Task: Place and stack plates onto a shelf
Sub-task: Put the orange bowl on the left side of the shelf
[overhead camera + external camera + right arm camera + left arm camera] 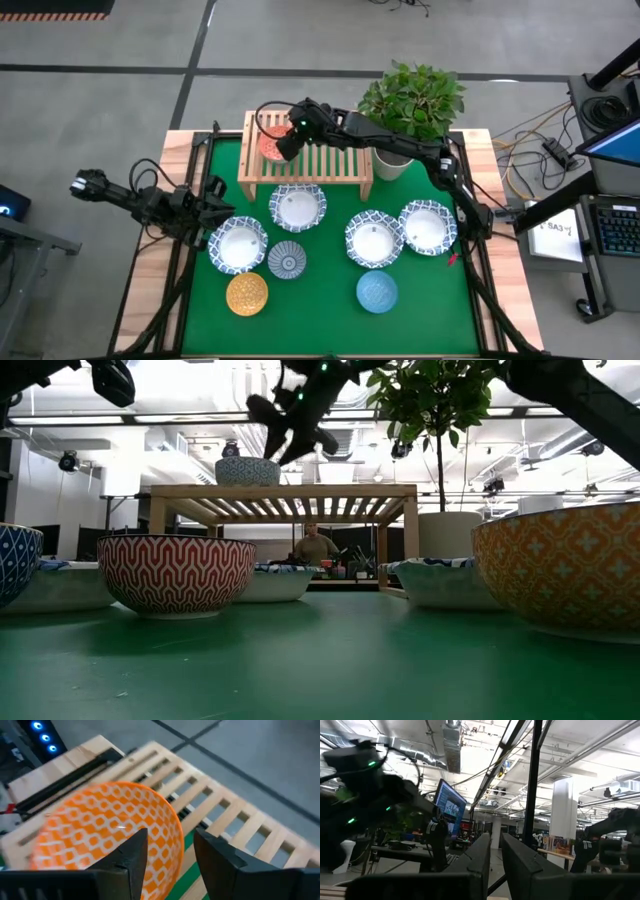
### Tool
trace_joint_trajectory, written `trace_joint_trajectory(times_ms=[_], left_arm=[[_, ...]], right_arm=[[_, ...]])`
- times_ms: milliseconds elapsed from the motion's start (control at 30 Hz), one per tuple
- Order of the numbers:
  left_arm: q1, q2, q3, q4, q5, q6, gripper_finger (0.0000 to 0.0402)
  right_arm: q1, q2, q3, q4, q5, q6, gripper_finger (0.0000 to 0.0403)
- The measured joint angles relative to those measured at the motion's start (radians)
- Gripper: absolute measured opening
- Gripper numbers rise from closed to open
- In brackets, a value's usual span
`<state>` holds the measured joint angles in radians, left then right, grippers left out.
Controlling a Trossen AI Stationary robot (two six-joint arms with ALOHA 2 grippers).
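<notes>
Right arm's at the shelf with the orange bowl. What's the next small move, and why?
Probably lift the right gripper straight up and clear. The orange bowl already seems to sit on the shelf at its left end, and the jaws look open beside its rim, so nothing is left to set down there. The left gripper waits by a white plate.

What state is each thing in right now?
orange plate: upright on the shelf's left end, not gripped.
shelf: standing, holding that one plate.
seven other plates: upright on the green mat, unstacked.
right gripper: open, over the orange plate.
left gripper: waiting beside a white plate.
potted plant: upright.
</notes>
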<state>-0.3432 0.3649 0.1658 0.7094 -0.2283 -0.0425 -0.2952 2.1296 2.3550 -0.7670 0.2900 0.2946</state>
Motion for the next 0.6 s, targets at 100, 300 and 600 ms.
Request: trace_joint_trajectory(times_ms=[100, 300, 600], left_arm=[[0.0, 0.0, 0.0, 0.0, 0.0, 0.0, 0.0032], [0.0, 0.0, 0.0, 0.0, 0.0, 0.003, 0.0032], [0.0, 0.0, 0.0, 0.0, 0.0, 0.004, 0.0032]], right_arm=[[0.026, -0.028, 0.002, -0.006, -0.002, -0.044, 0.0142], [0.104, -0.042, 0.0, -0.147, -0.004, -0.102, 0.0078], [0.155, 0.005, -0.004, -0.242, 0.089, -0.113, 0.0009]])
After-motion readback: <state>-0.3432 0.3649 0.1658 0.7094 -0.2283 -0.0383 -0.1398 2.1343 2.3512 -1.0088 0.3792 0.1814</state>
